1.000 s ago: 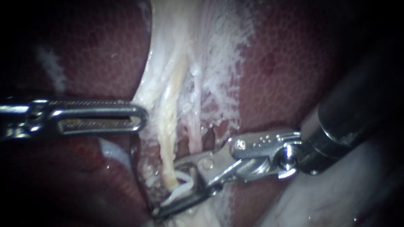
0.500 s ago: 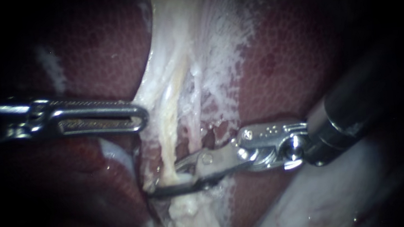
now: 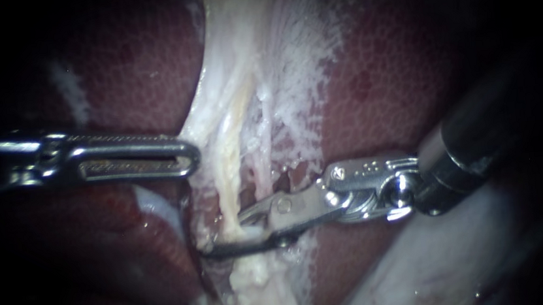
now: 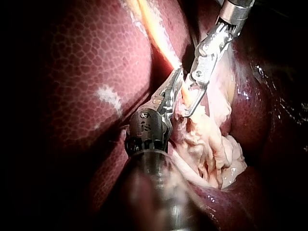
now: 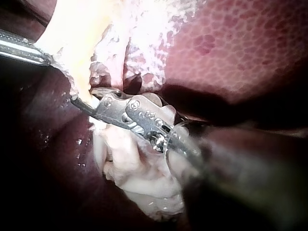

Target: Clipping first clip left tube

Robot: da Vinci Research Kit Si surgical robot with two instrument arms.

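The yellowish left tube (image 3: pixel 229 176) runs down through pale tissue between dark red liver lobes. A thinner right tube (image 3: pixel 265 153) lies beside it. My right instrument (image 3: pixel 224 235) comes in from the right, its jaws squeezed across the left tube's lower end from both sides. A white clip shows between them. The same grip appears in the right wrist view (image 5: pixel 85 100) and in the left wrist view (image 4: pixel 188 107). My left instrument (image 3: pixel 186 154) holds the pale tissue's left edge with its jaws together, also seen at its own wrist (image 4: pixel 174 82).
Liver (image 3: pixel 396 82) surrounds the pale strip on both sides. A lumpy pale mass of tissue (image 3: pixel 257 291) lies just below the right jaws. A smooth pale fold (image 3: pixel 439 269) sits under the right shaft. The left instrument's shaft (image 5: pixel 21 50) comes in from the left.
The right jaws stood open around the left tube with a white clip showing; they have closed down on it. The right shaft drew slightly back and upward. The left instrument is still.
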